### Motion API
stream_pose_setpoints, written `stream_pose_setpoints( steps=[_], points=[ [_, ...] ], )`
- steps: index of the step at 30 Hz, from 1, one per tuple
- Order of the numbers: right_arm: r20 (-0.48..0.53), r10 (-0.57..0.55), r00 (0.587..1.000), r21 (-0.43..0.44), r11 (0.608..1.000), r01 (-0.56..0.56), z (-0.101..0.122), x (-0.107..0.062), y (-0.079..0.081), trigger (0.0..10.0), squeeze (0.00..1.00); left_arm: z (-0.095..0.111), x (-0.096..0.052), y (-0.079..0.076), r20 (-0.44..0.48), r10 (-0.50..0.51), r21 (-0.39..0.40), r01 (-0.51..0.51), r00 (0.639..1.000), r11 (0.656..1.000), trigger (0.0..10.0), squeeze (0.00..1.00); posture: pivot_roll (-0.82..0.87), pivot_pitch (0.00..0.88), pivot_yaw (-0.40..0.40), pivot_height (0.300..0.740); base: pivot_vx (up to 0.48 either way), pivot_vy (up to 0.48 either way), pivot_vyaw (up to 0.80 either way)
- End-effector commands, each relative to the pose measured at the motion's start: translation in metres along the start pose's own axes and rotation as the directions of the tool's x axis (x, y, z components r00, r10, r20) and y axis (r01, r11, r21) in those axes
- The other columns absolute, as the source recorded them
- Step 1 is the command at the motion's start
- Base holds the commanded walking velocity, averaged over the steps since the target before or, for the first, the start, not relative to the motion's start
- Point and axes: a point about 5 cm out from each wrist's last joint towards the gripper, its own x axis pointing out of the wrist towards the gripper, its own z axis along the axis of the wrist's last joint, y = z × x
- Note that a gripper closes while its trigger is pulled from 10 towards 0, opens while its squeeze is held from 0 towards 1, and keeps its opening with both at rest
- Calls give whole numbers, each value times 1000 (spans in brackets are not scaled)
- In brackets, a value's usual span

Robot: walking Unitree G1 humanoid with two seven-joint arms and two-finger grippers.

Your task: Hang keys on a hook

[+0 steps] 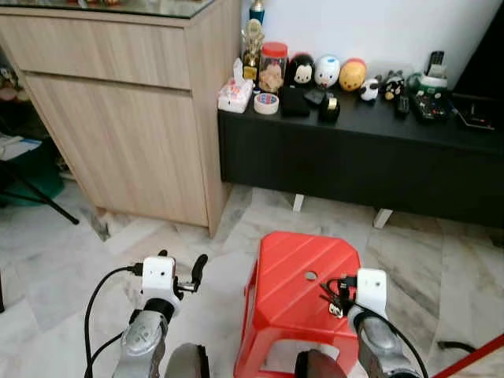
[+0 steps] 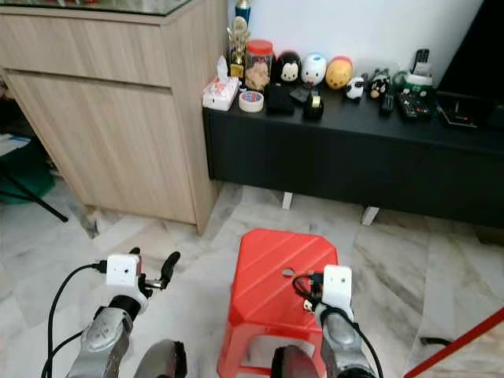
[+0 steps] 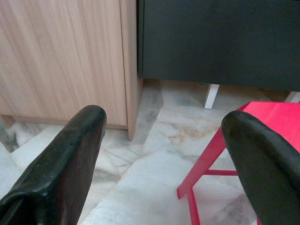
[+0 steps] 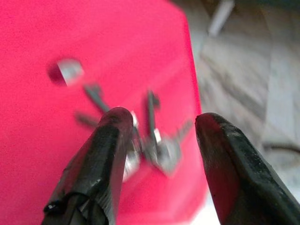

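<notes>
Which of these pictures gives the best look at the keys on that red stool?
The right wrist view: the keys lie close up on the red stool, between the right tool's open fingers, though blurred. In both eye views they are a small dark cluster by that tool. The left wrist view catches the stool's edge.

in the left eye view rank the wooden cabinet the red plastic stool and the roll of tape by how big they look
1. Light wooden cabinet, largest.
2. Red plastic stool, though it is nearer the camera.
3. Roll of tape on the black low unit, smallest.
</notes>
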Motion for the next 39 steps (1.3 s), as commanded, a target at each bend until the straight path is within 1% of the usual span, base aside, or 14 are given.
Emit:
stream_pose_setpoints(
  steps=[1, 6, 11, 18, 28, 30, 33, 34, 36, 37, 39],
  points=[
    [-27, -40, 999, -12, 999, 40, 1, 2, -9, 10000, 0, -2, -1, -2, -17, -14, 7, 14, 1000, 1000, 10000, 0, 91, 32, -49, 600, 0, 0, 0],
    [-40, -43, 998, -14, 999, 43, 9, 5, -13, 10000, 0, -2, -1, 0, -19, -10, 10, 10, 1000, 1000, 10000, 0, 90, 43, -48, 600, 0, 0, 0],
    [-31, -24, 999, -50, 998, 22, 16, 7, -13, 10000, 0, -2, -2, 0, -21, -9, 10, 10, 1000, 1000, 10000, 0, 88, 50, -46, 600, 0, 0, 0],
    [-65, 64, 996, -85, 994, -69, 16, 8, -6, 10000, 0, -2, -1, -2, -21, -15, 11, 15, 1000, 1000, 10000, 0, 99, 59, -42, 600, 0, 0, 0],
    [-64, 95, 993, -97, 990, -101, 22, 10, -4, 10000, 0, -1, -2, 3, -20, -11, 22, 11, 1000, 1000, 10000, 0, 103, 64, -38, 600, 0, 0, 0],
    [-57, 100, 993, -94, 990, -105, 23, 10, -3, 10000, 0, 0, -1, 3, -19, -11, 22, 11, 1000, 1000, 10000, 0, 103, 64, -38, 600, 0, 0, 0],
    [-8, 105, 994, -66, 992, -106, 30, 10, -2, 10000, 0, 0, -1, 1, -19, -14, 22, 15, 1000, 1000, 10000, 0, 103, 64, -38, 600, 0, 0, 0],
    [17, 117, 993, -51, 992, -116, 33, 10, 1, 10000, 0, -1, -2, 1, -19, -16, 22, 17, 1000, 1000, 10000, 0, 96, 64, -36, 600, 0, 0, 0],
    [39, 135, 990, -49, 990, -133, 36, 10, 4, 10000, 0, -1, -2, 0, -21, -17, 21, 17, 1000, 1000, 10000, 0, 94, 62, -37, 600, 0, 0, 0],
    [62, 154, 986, -43, 988, -152, 38, 9, 9, 10000, 0, -2, -1, 0, -23, -18, 21, 18, 1000, 1000, 10000, 0, 94, 62, -37, 600, 0, 0, 0],
    [73, 166, 983, -40, 986, -164, 38, 8, 12, 10000, 0, -2, -2, 0, -24, -19, 21, 19, 1000, 1000, 10000, 0, 94, 62, -37, 600, 0, 0, 0]
  ],
)
